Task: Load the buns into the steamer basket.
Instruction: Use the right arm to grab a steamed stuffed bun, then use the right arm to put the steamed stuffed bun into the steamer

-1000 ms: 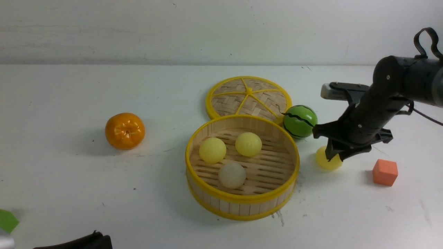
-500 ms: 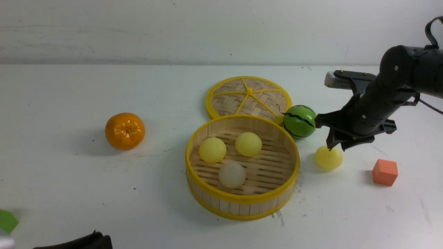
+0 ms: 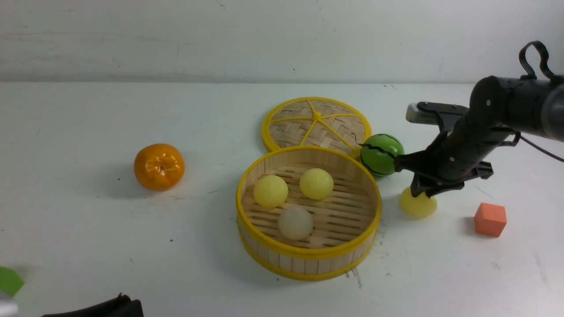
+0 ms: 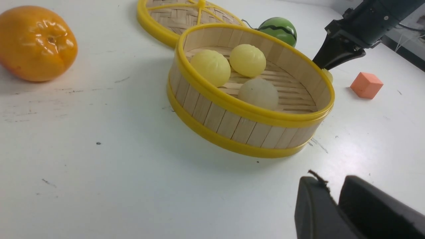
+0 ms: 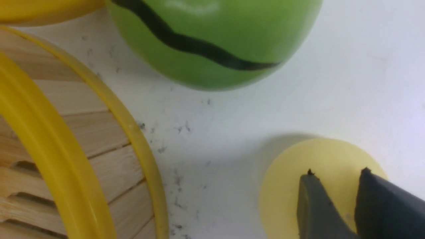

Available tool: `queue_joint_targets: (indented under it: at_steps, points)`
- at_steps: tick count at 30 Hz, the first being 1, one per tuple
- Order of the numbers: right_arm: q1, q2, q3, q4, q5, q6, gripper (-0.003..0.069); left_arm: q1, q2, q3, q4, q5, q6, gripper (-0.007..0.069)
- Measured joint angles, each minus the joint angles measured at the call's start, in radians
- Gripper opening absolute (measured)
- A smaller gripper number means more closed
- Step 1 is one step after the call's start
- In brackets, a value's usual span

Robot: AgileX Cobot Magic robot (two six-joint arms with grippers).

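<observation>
Yellow bun (image 3: pixel 418 207) lies just right of the basket (image 3: pixel 308 254), which holds three other buns (image 3: pixel 270 191). The right claw (image 3: pixel 418 193), partly open, sits atop that bun; the left claw (image 4: pixel 332 182), also partly open, is near left.

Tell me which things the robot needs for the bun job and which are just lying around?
For the job: steamer basket, left yellow bun, right yellow bun, white bun, loose yellow bun, right gripper.
Just lying about: orange, watermelon ball, woven lid, orange cube.
</observation>
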Motion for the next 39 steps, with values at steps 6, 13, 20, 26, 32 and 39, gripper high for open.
queue_joint_targets:
  at_steps: [6,13,20,26,32,39]
  points:
    - [0.0,0.0,0.0,0.0,0.002,-0.046,0.0036,0.0,0.0,0.0,0.0,0.0,0.0,0.0119]
    - [0.0,-0.043,0.0,0.0,0.041,-0.093,-0.0003,0.0,0.0,0.0,0.0,0.0,0.0,0.012]
    - [0.072,-0.196,0.0,0.102,0.143,-0.156,-0.0001,0.0,0.0,0.0,0.0,0.0,0.0,0.0127]
    - [0.215,-0.197,0.0,0.121,0.147,-0.163,0.0002,0.0,0.0,0.0,0.0,0.0,0.0,0.0133]
    - [0.304,-0.147,0.0,0.102,0.083,-0.153,0.0003,0.0,0.0,0.0,0.0,0.0,0.0,0.0139]
    - [0.312,-0.092,0.0,0.007,0.03,-0.112,0.0022,0.0,0.0,0.0,0.0,0.0,0.0,0.0144]
